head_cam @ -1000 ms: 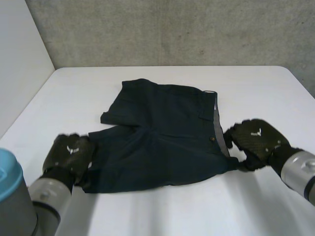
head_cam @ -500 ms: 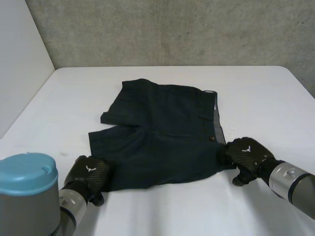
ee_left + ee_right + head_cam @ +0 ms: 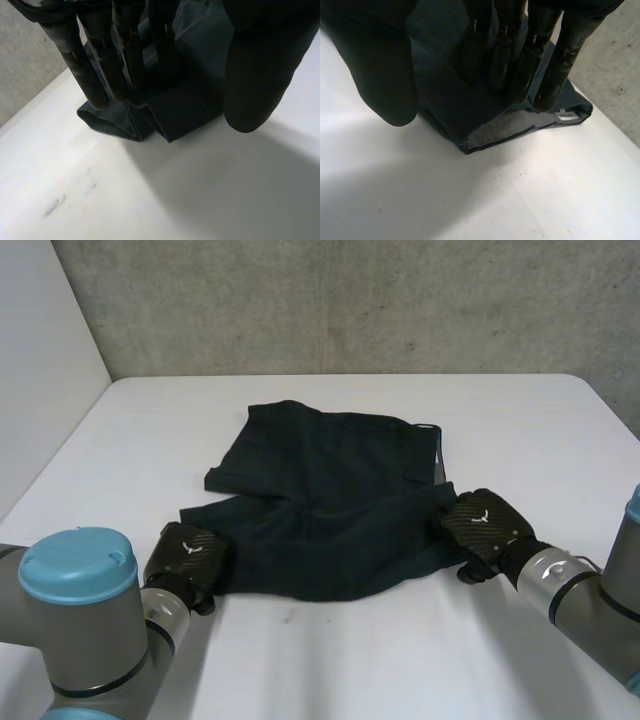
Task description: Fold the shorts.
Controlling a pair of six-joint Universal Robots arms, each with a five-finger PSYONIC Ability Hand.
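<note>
Dark navy shorts [image 3: 330, 505] lie on the white table [image 3: 360, 665], waistband toward my right. My left hand [image 3: 188, 555] is at the near left leg hem, and in its wrist view the fingers [image 3: 125, 60] and the thumb pinch that corner of the shorts [image 3: 185, 107] and raise it off the table. My right hand [image 3: 480, 525] is at the near end of the waistband. There its fingers [image 3: 520, 65] and thumb pinch the shorts [image 3: 460, 112], whose grey inner lining shows at the lifted corner. The near edge is bunched up between the two hands.
A grey concrete wall stands behind the table's far edge [image 3: 350, 376], and a pale wall [image 3: 40, 370] runs along the left side. Bare table surface surrounds the shorts.
Both hands came in to the near corners of the shorts and closed on them. The near edge has lifted and shifted toward the far side, wrinkling the cloth.
</note>
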